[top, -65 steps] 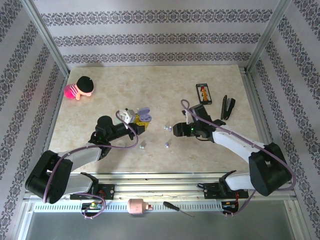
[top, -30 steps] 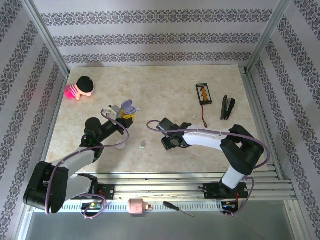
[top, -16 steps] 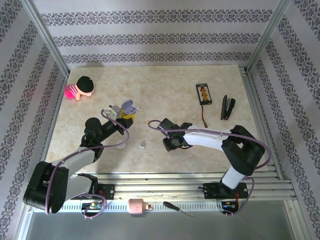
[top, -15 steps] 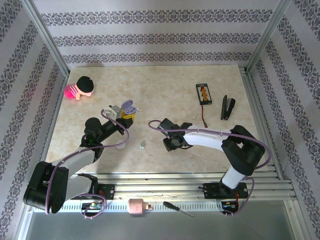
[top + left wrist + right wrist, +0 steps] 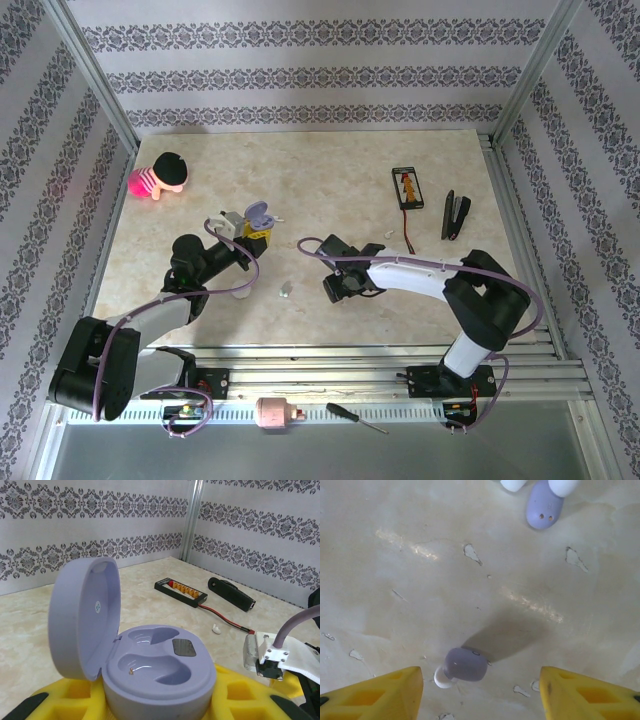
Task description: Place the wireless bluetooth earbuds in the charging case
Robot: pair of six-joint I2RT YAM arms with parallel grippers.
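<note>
Lavender earbud (image 5: 465, 664) lies on the marbled table (image 5: 395, 580) in your right wrist view, between the two yellow fingers (image 5: 385, 692) of the right gripper (image 5: 479, 682). The fingers stand apart and neither touches it. At the top edge of that view, a second lavender earbud (image 5: 543, 507) lies just beside two white earbuds (image 5: 512, 484).

Seen from above, the right gripper sits low over the table near its middle. A small pale earbud (image 5: 285, 291) lies to its left, between the two arms.

Your left gripper (image 5: 250, 232) is clamped on the lavender charging case (image 5: 160, 675). The case sits upright between yellow fingers (image 5: 245, 695), with its lid (image 5: 82, 620) swung open and standing at the left and its two moulded wells facing up.

Beyond the case, another white earbud (image 5: 216, 628) lies beside a red cable (image 5: 227, 621). The cable runs to a black board with orange connectors (image 5: 180, 590), and a black clip-shaped tool (image 5: 232, 593) lies behind it. A doll in pink (image 5: 160, 176) lies at the table's far left.
</note>
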